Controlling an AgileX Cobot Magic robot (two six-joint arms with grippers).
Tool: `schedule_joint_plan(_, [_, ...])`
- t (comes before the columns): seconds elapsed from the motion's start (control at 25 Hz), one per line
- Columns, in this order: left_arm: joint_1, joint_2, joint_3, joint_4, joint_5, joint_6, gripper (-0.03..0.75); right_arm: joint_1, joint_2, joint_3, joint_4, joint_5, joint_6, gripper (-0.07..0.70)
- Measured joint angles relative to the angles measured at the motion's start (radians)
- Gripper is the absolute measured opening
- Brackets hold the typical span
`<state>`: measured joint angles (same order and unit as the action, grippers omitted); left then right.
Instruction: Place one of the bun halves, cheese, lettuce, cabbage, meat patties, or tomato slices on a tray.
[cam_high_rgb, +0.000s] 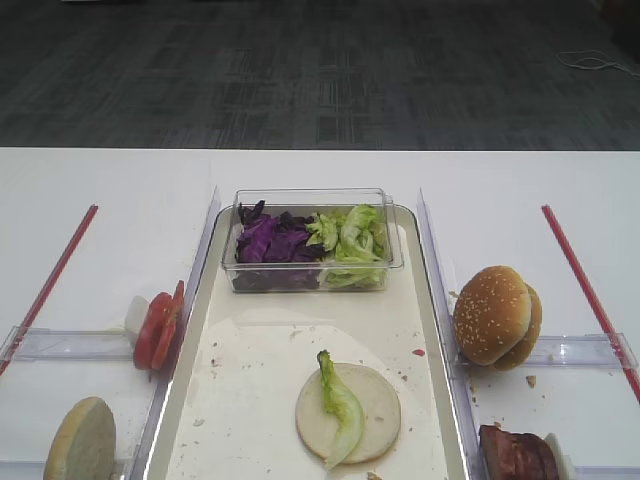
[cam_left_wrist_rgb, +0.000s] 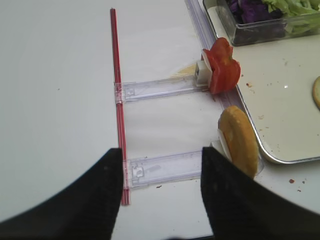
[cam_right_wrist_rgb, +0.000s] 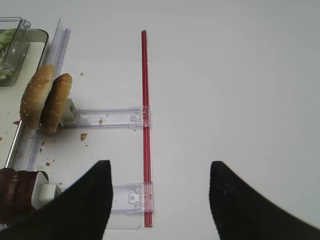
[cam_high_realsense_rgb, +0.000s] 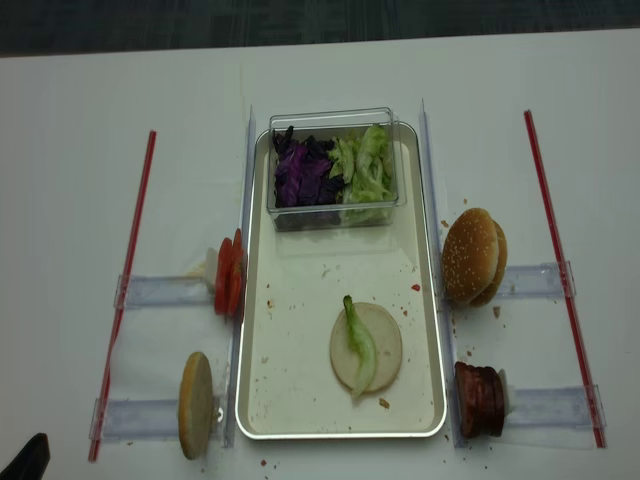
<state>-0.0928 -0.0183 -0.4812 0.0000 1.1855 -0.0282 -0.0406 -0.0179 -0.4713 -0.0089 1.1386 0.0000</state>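
On the crumb-speckled tray (cam_high_rgb: 230, 400) lies a flat pale bun half (cam_high_rgb: 378, 405) with a strip of lettuce (cam_high_rgb: 340, 410) across it. Purple cabbage (cam_high_rgb: 270, 240) and more lettuce fill the tub at the tray's far end. Tomato slices (cam_left_wrist_rgb: 222, 67) and another flat bun half (cam_left_wrist_rgb: 240, 142) stand on the left racks. Two sesame bun halves (cam_right_wrist_rgb: 45, 97) and the meat patties (cam_right_wrist_rgb: 15, 195) stand on the right racks. My left gripper (cam_left_wrist_rgb: 161, 152) hovers open over the near left rack. My right gripper (cam_right_wrist_rgb: 160, 165) hangs open above the near right rack. Both are empty. No cheese is in view.
The clear tub (cam_high_rgb: 312, 200) sits on the tray's far end. Narrow clear racks (cam_high_realsense_rgb: 160, 290) run outward on both sides to red strips (cam_high_realsense_rgb: 135, 260), (cam_high_realsense_rgb: 550, 230). Crumbs dot the white table by the right racks. Dark floor lies beyond the far edge.
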Motion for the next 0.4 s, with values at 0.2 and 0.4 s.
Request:
schedule_joint_plan(0.2, [0.000,0.000,0.000,0.000,0.000,0.000,0.361,0.000,0.000,0.000,0.000,0.000,0.000,0.466])
schedule_joint_plan(0.4, [0.000,0.000,0.000,0.000,0.000,0.000,0.361,0.000,0.000,0.000,0.000,0.000,0.000,0.466])
